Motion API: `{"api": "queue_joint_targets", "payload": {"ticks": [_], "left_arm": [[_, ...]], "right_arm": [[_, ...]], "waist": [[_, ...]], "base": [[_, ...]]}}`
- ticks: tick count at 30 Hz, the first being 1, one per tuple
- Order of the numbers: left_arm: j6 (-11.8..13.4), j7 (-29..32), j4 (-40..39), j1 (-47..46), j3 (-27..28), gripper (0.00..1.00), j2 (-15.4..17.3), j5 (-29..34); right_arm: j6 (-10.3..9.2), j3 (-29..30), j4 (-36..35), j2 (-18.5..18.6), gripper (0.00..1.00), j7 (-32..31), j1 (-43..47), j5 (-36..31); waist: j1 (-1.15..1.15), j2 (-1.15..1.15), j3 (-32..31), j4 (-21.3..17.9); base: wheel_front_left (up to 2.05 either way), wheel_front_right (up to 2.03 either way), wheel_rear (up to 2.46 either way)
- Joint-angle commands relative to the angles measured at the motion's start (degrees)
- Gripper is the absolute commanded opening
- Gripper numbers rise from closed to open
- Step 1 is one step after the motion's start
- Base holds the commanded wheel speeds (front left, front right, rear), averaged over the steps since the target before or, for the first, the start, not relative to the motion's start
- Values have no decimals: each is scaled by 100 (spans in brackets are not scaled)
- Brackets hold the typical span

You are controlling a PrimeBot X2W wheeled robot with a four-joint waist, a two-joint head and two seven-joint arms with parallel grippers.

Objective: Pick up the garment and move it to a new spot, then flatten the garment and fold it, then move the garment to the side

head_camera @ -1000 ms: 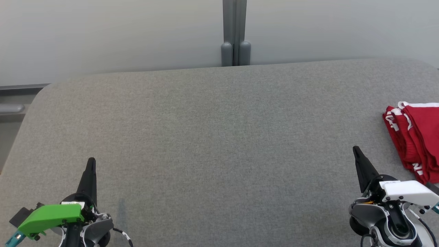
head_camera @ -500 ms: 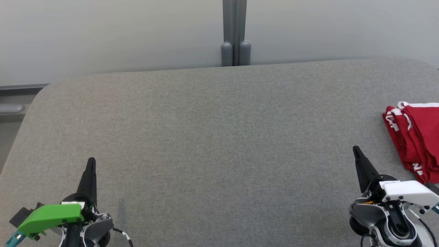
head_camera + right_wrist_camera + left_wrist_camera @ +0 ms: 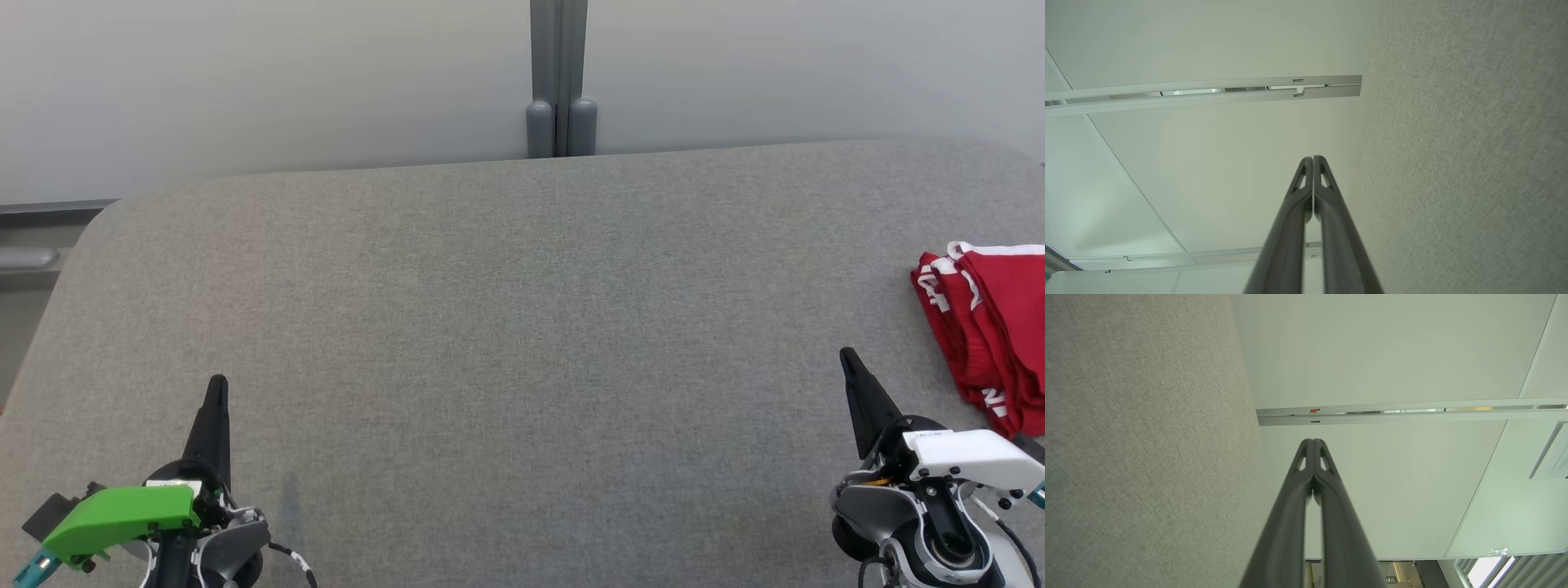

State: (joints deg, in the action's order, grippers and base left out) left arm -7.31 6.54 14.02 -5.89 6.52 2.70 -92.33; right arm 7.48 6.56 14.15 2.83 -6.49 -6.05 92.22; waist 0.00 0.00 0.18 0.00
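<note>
The garment [image 3: 992, 327], red with white trim, lies folded in a stack at the right edge of the grey table [image 3: 522, 310], partly cut off by the head view's edge. My left gripper [image 3: 217, 384] rests at the lower left, shut and holding nothing, its tips pressed together [image 3: 1312, 442]. At the lower right my right gripper [image 3: 849, 356] is likewise shut and empty [image 3: 1313, 158], a short way to the left of the garment and apart from it.
A pale partition wall with a grey post [image 3: 559, 77] stands behind the table's far edge. The table's rounded left corner [image 3: 106, 216] drops off toward a grey ledge. Wide bare cloth lies between the two grippers.
</note>
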Motion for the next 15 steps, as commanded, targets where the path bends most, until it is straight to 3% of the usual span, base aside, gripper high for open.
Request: {"api": "queue_joint_targets", "payload": {"ticks": [1, 15], "left_arm": [[-34, 19, -8, -64, 11, 0, 34, -18], [-34, 19, -8, -64, 12, 0, 34, -18]], "right_arm": [[2, 7, -27, 3, 0, -19, -34, 38], [2, 6, -27, 4, 0, -18, -34, 38]], "waist": [[0, 0, 0, 0], [0, 0, 0, 0]], "base": [[0, 0, 0], [0, 0, 0]]}}
